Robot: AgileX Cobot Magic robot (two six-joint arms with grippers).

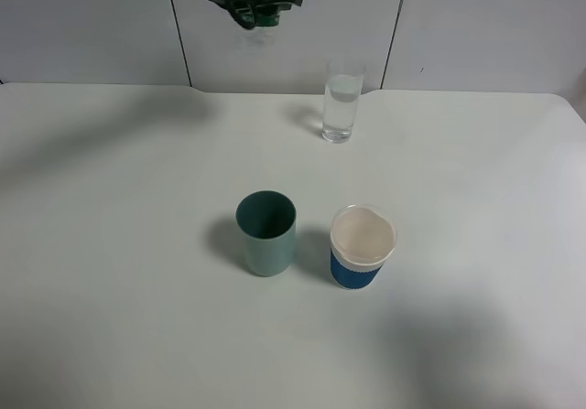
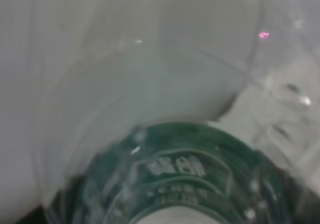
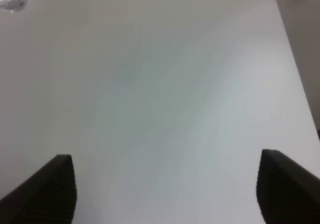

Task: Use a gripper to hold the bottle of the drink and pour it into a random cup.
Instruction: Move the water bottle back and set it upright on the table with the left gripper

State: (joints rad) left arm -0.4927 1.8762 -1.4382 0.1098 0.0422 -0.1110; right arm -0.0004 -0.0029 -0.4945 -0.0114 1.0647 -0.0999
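The left wrist view shows the bottle (image 2: 175,174), filling it, clamped in the left gripper. Right gripper (image 3: 165,194) gapes wide over bare surface (image 3: 165,93).

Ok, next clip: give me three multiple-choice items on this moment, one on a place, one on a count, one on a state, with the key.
1. Where does the clear glass stand relative to the teal cup?
A. nearer the camera
B. farther back on the table, toward the wall
C. inside it

2. How many drinking vessels stand on the table?
A. two
B. three
C. five

3. What is the state of the right gripper?
A. open over bare table
B. shut on the white paper cup
C. shut on the glass

Key:
1 B, the glass is at the far edge, behind both cups.
2 B, glass, teal cup and paper cup.
3 A, its fingers stand wide apart with nothing between them.
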